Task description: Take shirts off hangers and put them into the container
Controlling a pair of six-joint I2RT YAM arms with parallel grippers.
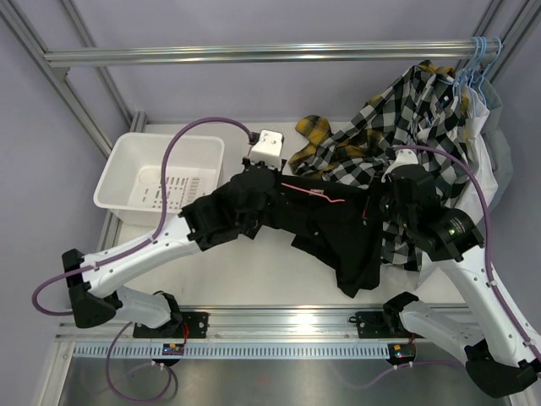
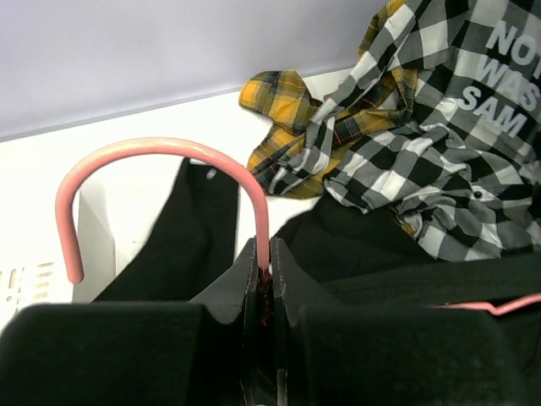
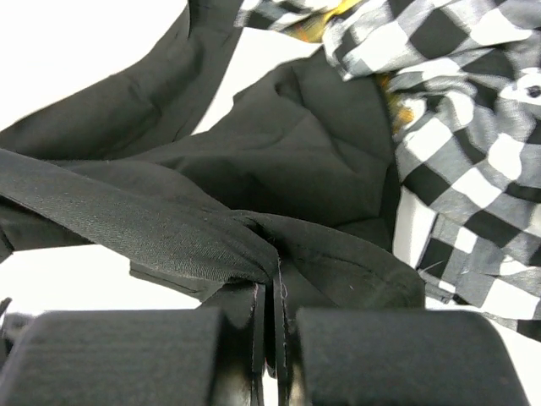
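A black shirt (image 1: 338, 237) is held up over the middle of the table by both grippers, still on a pink hanger (image 1: 313, 193). My left gripper (image 1: 264, 172) is shut on the stem of the pink hanger's hook (image 2: 152, 148), as the left wrist view shows (image 2: 264, 254). My right gripper (image 1: 378, 203) is shut on a bunched fold of the black shirt (image 3: 304, 144), with cloth pinched between its jaws (image 3: 272, 275). The white container (image 1: 161, 182) stands at the left, holding no shirt. A black-and-white checked shirt (image 1: 397, 118) and a yellow plaid shirt (image 1: 314, 128) drape from the right.
Light blue hangers (image 1: 473, 63) hook on the metal rail (image 1: 254, 55) at the back right, with a white shirt (image 1: 483, 148) hanging below them. The checked shirt (image 2: 439, 135) overlaps the black shirt's right side. Frame posts stand at the back corners.
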